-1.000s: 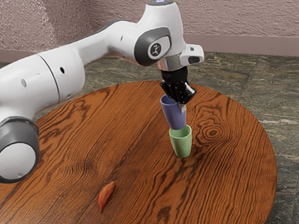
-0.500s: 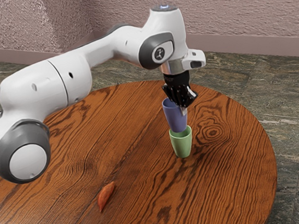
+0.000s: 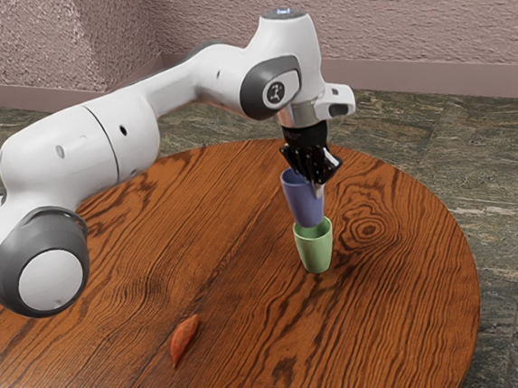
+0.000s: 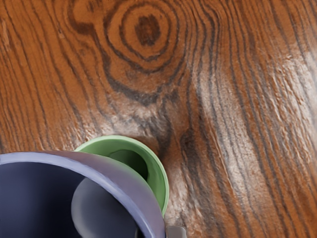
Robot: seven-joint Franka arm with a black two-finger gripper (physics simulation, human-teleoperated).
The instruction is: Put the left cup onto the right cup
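Two cups are one above the other near the middle of the table. The purple cup [image 3: 302, 201] is held with its base just above the mouth of the green cup [image 3: 315, 248], which stands upright on the wood. In the wrist view the purple cup's rim [image 4: 116, 173] overlaps most of the green cup [image 4: 157, 174] beneath it. The black gripper [image 3: 315, 178] comes down from above, its fingers set narrowly and pinching the purple cup's wall at the rim on the exterior view's right side. The one round wooden table [image 3: 156, 257] also holds a single orange, carrot-like object [image 3: 184, 339], well apart from the cups toward the near edge.
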